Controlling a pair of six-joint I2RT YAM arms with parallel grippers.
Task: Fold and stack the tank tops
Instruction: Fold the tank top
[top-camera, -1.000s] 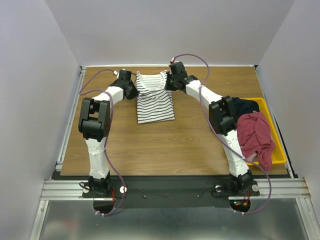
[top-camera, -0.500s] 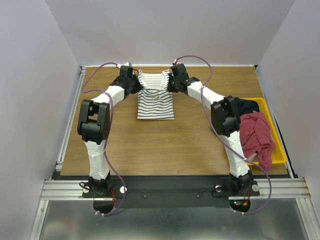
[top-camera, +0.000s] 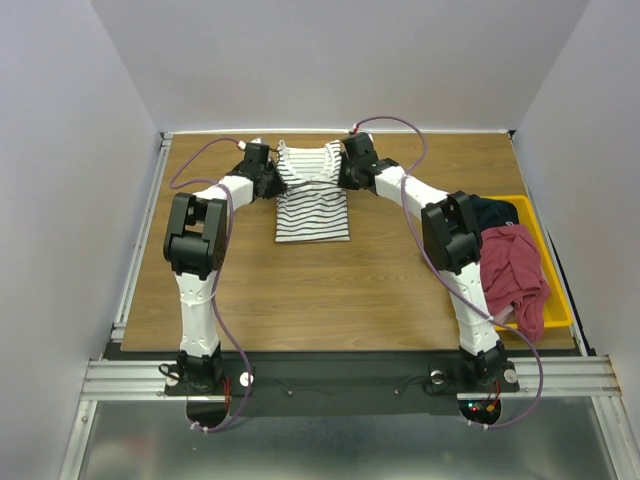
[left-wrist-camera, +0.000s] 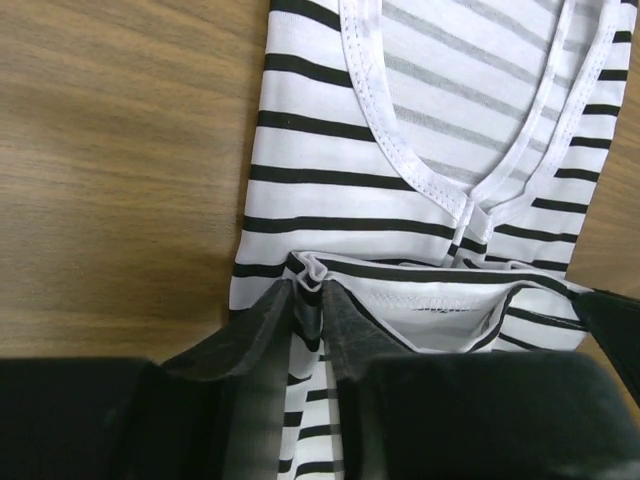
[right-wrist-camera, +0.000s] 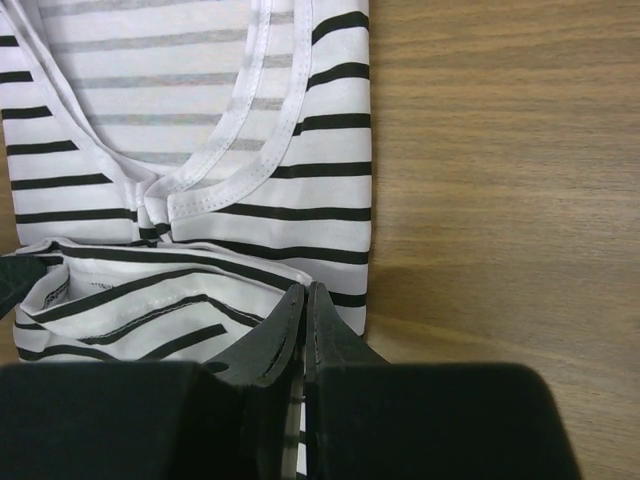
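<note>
Our right gripper (right-wrist-camera: 303, 293) tight on the striped tank top (right-wrist-camera: 330, 170) fold, our left gripper (left-wrist-camera: 312, 285) slightly apart around it.

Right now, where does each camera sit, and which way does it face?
Top external: fixed high behind the arm bases, looking down and forward over the table; both arms show whole, with the left gripper and right gripper at the striped tank top.
Left wrist: on the left arm, looking down past its own dark fingers at the top's neckline and left-side edge.
Right wrist: on the right arm, looking down past its own fingers at the right-side edge.
Shared: both wrist views show the same neckline and folded-over cloth.
</note>
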